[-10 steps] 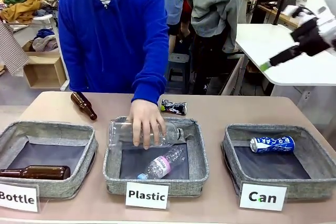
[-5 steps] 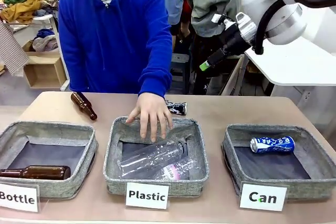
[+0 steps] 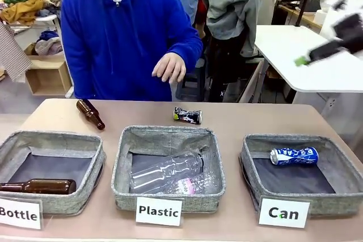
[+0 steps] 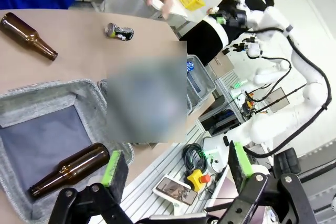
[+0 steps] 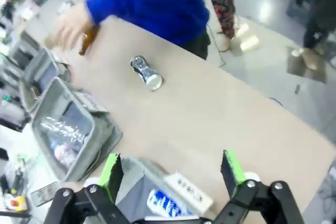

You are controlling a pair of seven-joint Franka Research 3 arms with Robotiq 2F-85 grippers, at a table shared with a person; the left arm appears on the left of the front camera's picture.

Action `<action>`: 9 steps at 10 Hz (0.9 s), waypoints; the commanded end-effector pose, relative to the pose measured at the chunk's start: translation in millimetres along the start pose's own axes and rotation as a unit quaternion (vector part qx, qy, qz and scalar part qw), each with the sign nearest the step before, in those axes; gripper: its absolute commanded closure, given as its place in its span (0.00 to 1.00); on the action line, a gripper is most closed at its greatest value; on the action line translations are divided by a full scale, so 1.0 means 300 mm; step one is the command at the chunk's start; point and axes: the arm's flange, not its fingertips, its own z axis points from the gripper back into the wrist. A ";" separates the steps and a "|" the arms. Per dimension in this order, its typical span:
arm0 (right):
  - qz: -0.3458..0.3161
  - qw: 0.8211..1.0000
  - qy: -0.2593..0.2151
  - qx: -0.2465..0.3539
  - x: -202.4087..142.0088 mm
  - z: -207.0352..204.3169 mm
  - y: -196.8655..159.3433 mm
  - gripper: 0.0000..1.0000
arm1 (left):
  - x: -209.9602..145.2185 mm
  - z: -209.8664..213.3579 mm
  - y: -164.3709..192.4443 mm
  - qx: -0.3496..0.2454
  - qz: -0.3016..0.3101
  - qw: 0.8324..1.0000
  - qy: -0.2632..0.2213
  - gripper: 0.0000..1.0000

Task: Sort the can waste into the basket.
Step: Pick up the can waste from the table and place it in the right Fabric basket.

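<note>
Right wrist view is showing the right gripper point(image 5: 171, 171) with its green pads standing wide apart and nothing between them. It is looking down from above the near edge of the basket point(image 3: 334, 202), the one fronted by the white card point(image 3: 283, 212) reading "Can". In the front view this gripper point(image 3: 326, 49) is appearing as a blur, high up and beyond the basket's far right corner.

One blue and white can point(image 3: 294, 156) is already lying on its side inside the basket, toward its far wall. The black can point(image 3: 188, 115) is lying on the bare table beyond the basket's far left corner. It is on its side, with its long axis running roughly parallel to the basket's far rim. Seen from the right wrist, the same can point(image 5: 146, 72) is sitting ahead of the fingers and a little left of centre, silver end turned toward the camera.

The left gripper point(image 4: 176, 165) is also hanging with its jaws spread and empty, well apart from the basket, so the right arm is looking like the nearer one. The person's hand point(image 3: 169, 66) is hovering at chest height, off the table.
</note>
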 end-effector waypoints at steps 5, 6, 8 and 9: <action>0.007 1.000 -0.020 -0.008 -0.058 -0.076 0.023 0.00 | 0.001 -0.007 -0.005 -0.003 0.005 1.000 -0.006 0.00; 0.036 0.999 0.006 -0.016 0.000 -0.135 0.054 0.00 | 0.001 -0.007 -0.005 -0.003 0.005 1.000 -0.006 0.00; 0.113 0.991 0.075 -0.021 0.142 -0.338 0.142 0.00 | 0.001 -0.007 -0.005 -0.003 0.005 1.000 -0.006 0.00; 0.141 0.982 0.121 -0.038 0.202 -0.451 0.170 0.00 | 0.001 -0.007 -0.005 -0.003 0.005 1.000 -0.006 0.00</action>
